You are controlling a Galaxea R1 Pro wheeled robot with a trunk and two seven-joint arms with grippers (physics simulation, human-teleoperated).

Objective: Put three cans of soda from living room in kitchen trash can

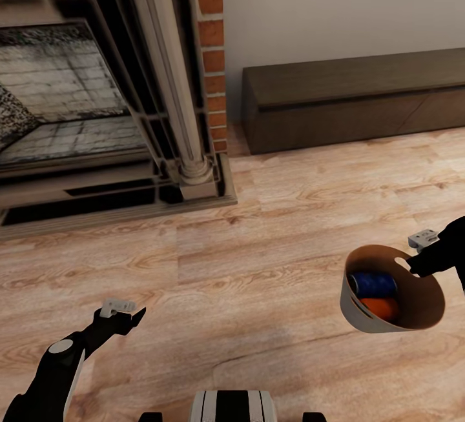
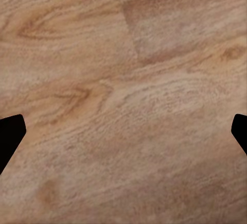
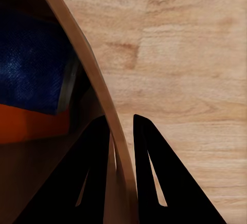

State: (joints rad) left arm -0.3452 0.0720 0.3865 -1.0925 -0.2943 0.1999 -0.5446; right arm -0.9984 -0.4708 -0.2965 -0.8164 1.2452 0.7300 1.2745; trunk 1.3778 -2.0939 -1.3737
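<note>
In right hand (image 1: 423,261): bin (image 1: 361,319) rim

Wood floor (image 1: 258,248) bears cabinet (image 1: 355,99) (long, dark).

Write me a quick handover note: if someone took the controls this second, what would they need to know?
Right gripper: shut on the rim of the bin, carried above the wood floor.
Left gripper: open, empty, over the floor.
In the bin: a blue can and an orange can; a third cannot be made out.
Location: by the brick fireplace and low cabinet.
Left: confirm the third can, take the bin to the kitchen.
</note>
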